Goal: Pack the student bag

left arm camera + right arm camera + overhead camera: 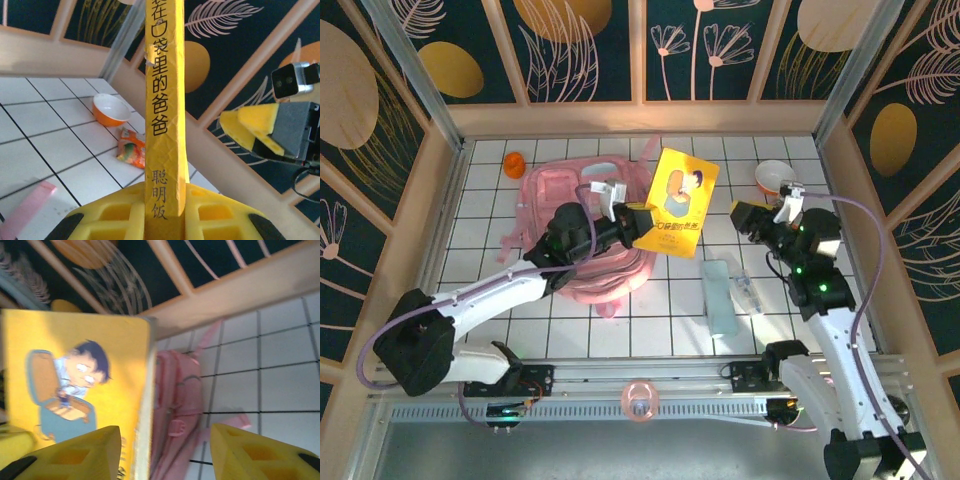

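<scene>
The student bag (560,190), pale pink, lies on the white tiles at the centre left; it also shows as the pink bag (186,405). My left gripper (638,222) is shut on the lower edge of a yellow picture book (682,203), holding it tilted up over the bag's right side. The book's spine (162,100) rises upright from between the left gripper's (165,216) yellow fingers. My right gripper (748,214) hovers just right of the book with its jaws apart and nothing held. Past the right gripper's (165,452) fingers stands the book's cover (75,390).
An orange-and-white bowl (775,177) sits at the back right, with a snack packet (131,146) near it. A pale blue case (720,295) lies front right. A small orange object (515,163) sits back left. A pink ring (638,400) rests on the front rail.
</scene>
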